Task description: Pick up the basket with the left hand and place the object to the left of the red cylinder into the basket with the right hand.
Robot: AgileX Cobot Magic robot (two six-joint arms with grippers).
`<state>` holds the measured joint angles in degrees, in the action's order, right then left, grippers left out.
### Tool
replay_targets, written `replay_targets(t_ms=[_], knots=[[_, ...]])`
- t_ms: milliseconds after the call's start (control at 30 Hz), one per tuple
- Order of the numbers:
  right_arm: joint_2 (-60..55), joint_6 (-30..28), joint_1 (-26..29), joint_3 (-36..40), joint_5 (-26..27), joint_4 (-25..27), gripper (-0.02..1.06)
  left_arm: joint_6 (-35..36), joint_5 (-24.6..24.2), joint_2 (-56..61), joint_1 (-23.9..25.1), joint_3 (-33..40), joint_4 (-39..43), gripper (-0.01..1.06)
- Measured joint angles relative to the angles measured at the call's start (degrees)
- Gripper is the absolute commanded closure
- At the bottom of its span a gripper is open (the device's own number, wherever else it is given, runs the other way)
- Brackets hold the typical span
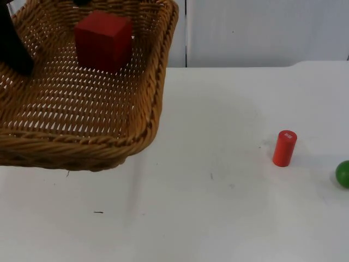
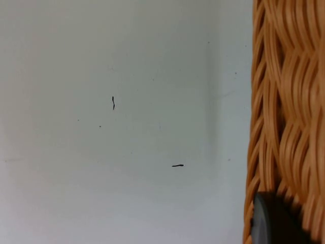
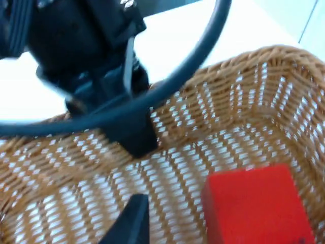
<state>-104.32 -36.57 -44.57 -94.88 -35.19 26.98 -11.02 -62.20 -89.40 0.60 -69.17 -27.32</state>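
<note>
Seen from above, a woven tan wicker basket hangs lifted over the white bench, tipped a little toward the camera, with a red block resting on its floor near the far wall; the black left arm comes down onto its left rim, evidently to carry it clear of the surface. Well apart to the right, a small red cylinder stands upright, a green ball just beyond it at the picture's edge. From the left wrist, the left pincer is pinching the wicker rim, one black fingertip pressed against the weave, the bare bench with two tiny dark specks below. From the right wrist, the right pincer hovers above the basket's interior, the block lying loose on the weave beside its one visible finger; whether its fingers are spread cannot be told. With the block inside and nothing lying left of the cylinder, the delivery looks complete, and the right arm seems placed for withdrawal.
</note>
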Motion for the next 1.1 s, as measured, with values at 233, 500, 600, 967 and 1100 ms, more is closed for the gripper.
replay_targets(t_ms=[233,500,600,967,1100], knots=[[8.9,0.0,0.0,10.8,4.0,0.0,0.00,0.0,0.1,0.0,0.0,0.0,0.0,1.05],[19.7,0.0,0.0,18.5,6.5,0.0,0.00,-0.5,0.1,0.0,0.0,0.0,0.1,1.05],[24.8,0.0,0.0,21.7,6.6,0.0,0.00,-0.5,0.1,0.0,0.0,0.0,0.1,1.05],[38.6,0.0,0.0,30.5,6.6,0.0,0.00,-0.9,0.1,0.0,0.0,0.0,0.1,1.05],[42.5,0.0,0.0,33.9,6.6,0.0,0.00,-1.1,0.1,0.0,0.0,0.0,0.2,1.05]])
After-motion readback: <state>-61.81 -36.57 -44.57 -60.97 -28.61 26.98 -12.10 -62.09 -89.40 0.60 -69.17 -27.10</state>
